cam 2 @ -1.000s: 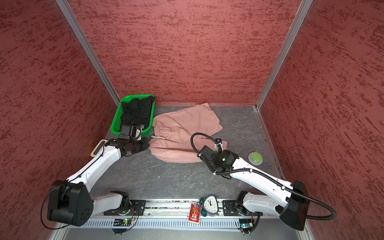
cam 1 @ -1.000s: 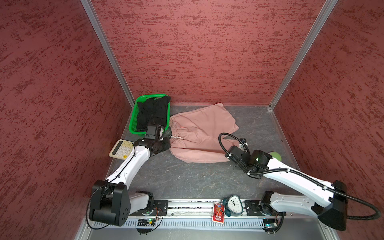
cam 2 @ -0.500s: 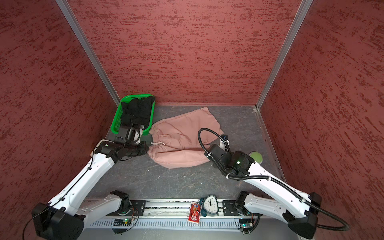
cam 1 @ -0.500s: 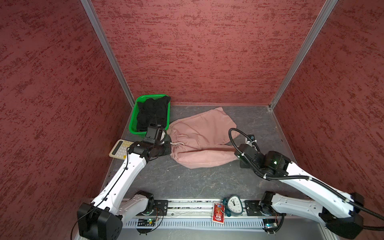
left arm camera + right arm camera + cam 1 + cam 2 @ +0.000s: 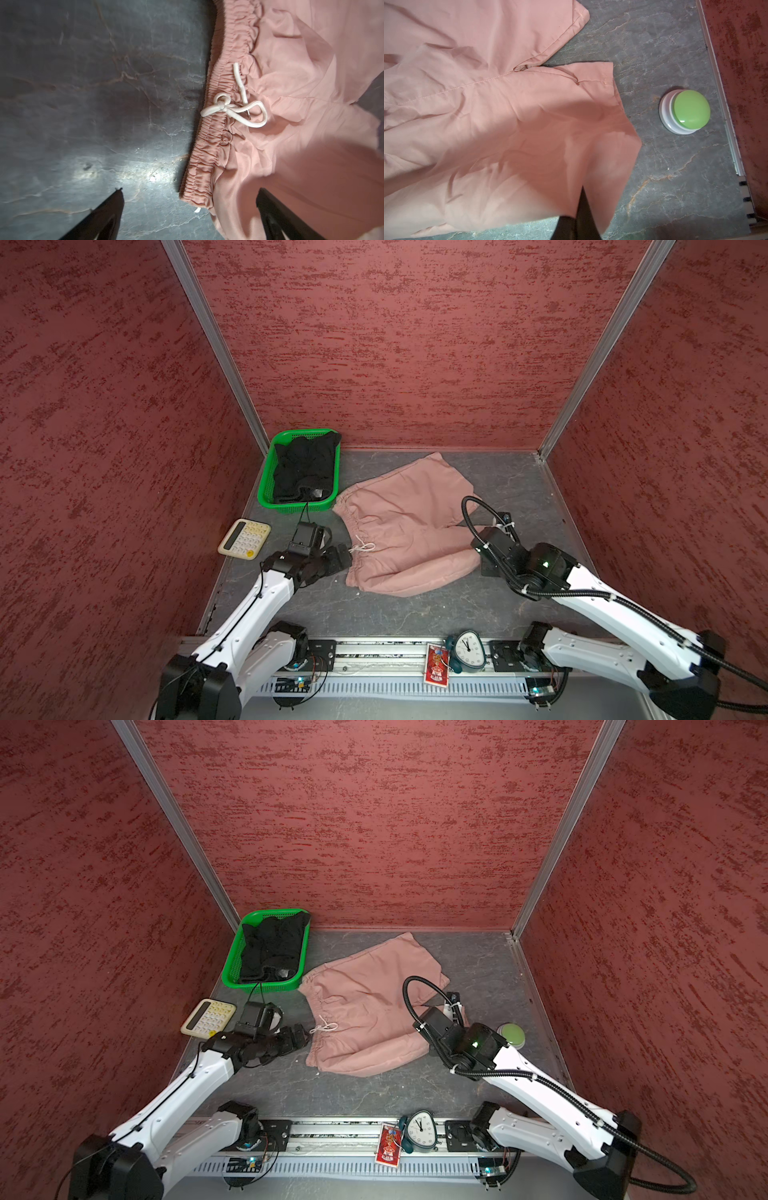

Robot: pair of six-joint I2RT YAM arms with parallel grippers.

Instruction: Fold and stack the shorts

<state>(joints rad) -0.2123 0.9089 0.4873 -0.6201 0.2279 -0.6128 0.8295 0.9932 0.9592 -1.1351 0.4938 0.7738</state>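
Note:
The pink shorts (image 5: 407,531) (image 5: 365,1011) lie spread on the grey floor, gathered waistband (image 5: 218,116) and white drawstring (image 5: 239,110) to the left, legs to the right. My left gripper (image 5: 343,558) (image 5: 190,193) stands open astride the waistband's near corner, holding nothing. My right gripper (image 5: 582,190) is shut on the near leg's hem (image 5: 612,166) of the pink shorts, on their right side. The black shorts (image 5: 305,466) (image 5: 270,946) sit crumpled in the green basket (image 5: 266,477) at the back left.
A cream calculator (image 5: 244,538) lies left of my left arm. A green push button (image 5: 511,1032) (image 5: 691,112) stands by the right wall. A small clock (image 5: 467,649) and a red card (image 5: 436,664) sit on the front rail. Red walls enclose three sides.
My left gripper has opened and let go of the waistband. My right gripper has barely moved, and the pink shorts still lie spread.

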